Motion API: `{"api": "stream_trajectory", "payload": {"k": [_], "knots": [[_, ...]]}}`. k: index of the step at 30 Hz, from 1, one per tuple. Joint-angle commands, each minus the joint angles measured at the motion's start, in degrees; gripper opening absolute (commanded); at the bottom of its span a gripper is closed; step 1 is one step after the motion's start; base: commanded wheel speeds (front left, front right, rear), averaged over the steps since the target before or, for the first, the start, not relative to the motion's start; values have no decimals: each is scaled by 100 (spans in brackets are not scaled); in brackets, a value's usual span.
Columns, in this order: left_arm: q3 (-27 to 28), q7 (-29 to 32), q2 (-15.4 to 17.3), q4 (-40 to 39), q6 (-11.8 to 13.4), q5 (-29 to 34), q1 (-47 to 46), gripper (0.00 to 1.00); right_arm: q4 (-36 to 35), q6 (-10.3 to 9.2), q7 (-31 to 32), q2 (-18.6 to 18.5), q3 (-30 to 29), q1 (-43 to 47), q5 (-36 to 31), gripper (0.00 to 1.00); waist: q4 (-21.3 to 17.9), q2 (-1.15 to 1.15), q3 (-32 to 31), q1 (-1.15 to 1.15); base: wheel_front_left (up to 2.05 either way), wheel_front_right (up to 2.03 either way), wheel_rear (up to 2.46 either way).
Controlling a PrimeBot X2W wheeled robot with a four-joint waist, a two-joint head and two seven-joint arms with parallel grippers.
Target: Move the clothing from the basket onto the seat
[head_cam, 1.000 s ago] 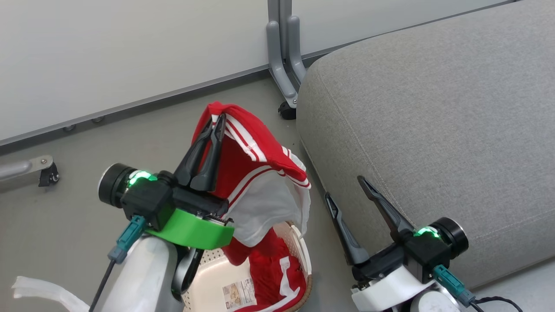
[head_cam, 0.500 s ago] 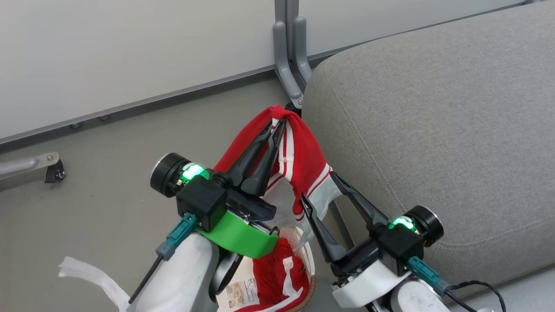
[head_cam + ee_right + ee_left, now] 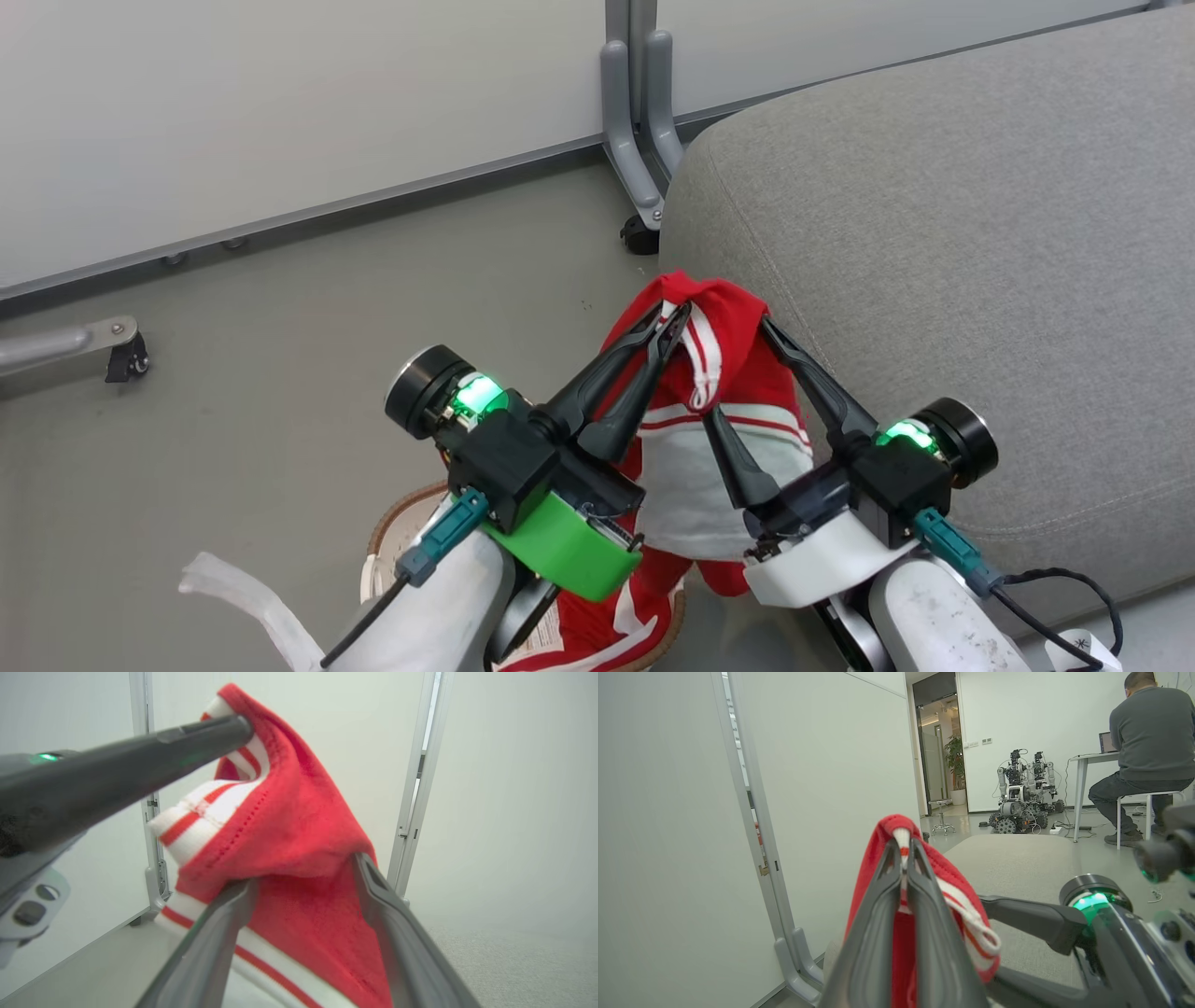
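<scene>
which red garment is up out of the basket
The garment pinched by the left gripper, hanging beside the seat; the other garment lies in the basket.

Red clothing (image 3: 733, 322) with white stripes — grey seat (image 3: 934, 233).

From the lifted clothing (image 3: 738, 322), bare floor (image 3: 280, 308) lies open at nine o'clock; the seat (image 3: 980, 233) blocks three, a grey partition foot (image 3: 642, 182) twelve.
</scene>
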Motion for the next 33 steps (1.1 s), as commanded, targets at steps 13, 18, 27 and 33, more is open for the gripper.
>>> {"api": "stream_trajectory", "payload": {"k": [13,18,27,33], "knots": [[-341,-4,88,-16,-20,-201,-276,0,528,-4,-19,-7,404,-278,-30,0,92,0,18,0,0,0,0],[-322,-4,179,46,-20,-231,-273,0,472,-4,-20,-7,414,-292,-16,0,118,0,11,0,0,0,0],[-211,-4,245,181,-20,-197,-123,0,442,-4,-20,-8,341,-100,-40,0,113,0,-20,0,0,0,0],[-120,-4,253,279,-20,-255,-47,100,442,-4,-20,-8,221,-15,-90,0,129,0,-29,0,0,0,0]]}}
